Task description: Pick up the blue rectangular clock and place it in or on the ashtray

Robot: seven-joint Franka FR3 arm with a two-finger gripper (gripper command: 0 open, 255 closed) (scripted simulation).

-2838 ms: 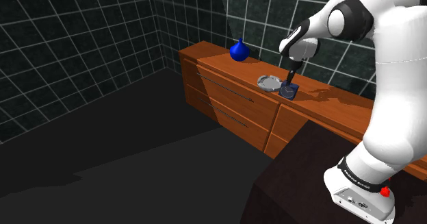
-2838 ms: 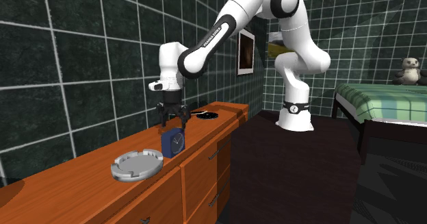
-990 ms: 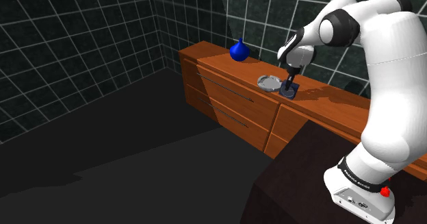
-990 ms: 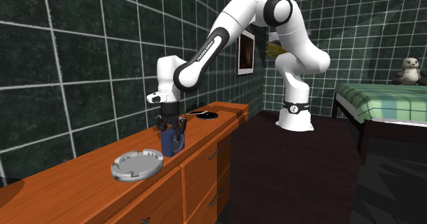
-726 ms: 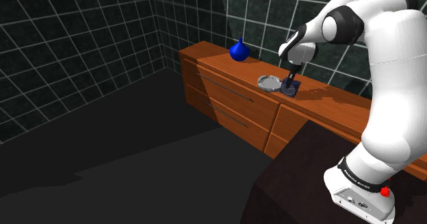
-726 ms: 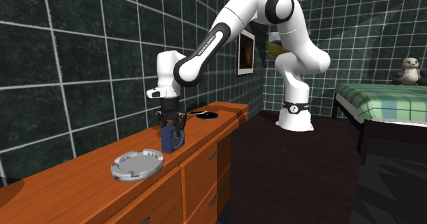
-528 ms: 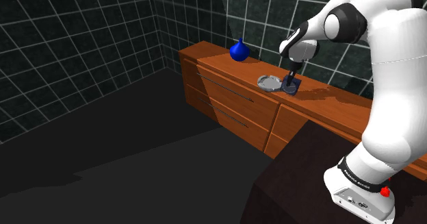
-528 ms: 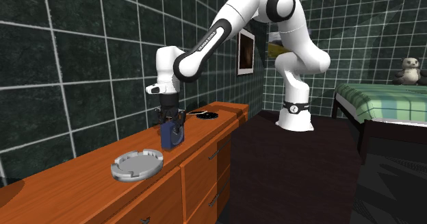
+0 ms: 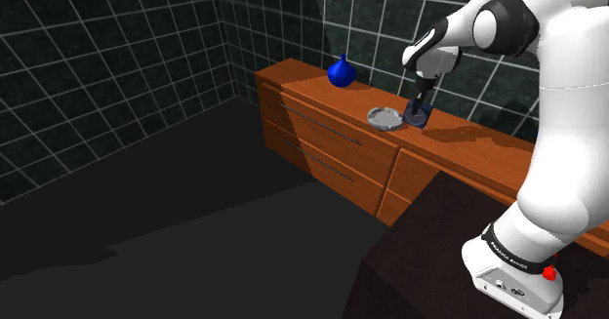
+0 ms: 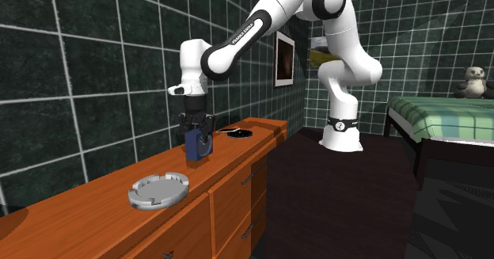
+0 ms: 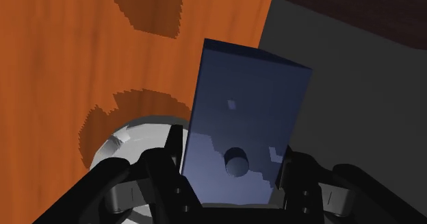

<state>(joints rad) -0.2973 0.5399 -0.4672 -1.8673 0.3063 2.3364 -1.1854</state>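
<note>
Dark blue, the rectangular clock is clamped between the fingers of the black gripper and is held just above the orange wooden dresser top. The grey round ashtray, at seven o'clock from it in the second exterior view, should be approached level, and the clock lowered centrally before release.

Shoulder view: far from the dresser, facing its front. Second exterior: near the dresser's end, looking along it. Wrist: close above. Shared: dresser top.
</note>
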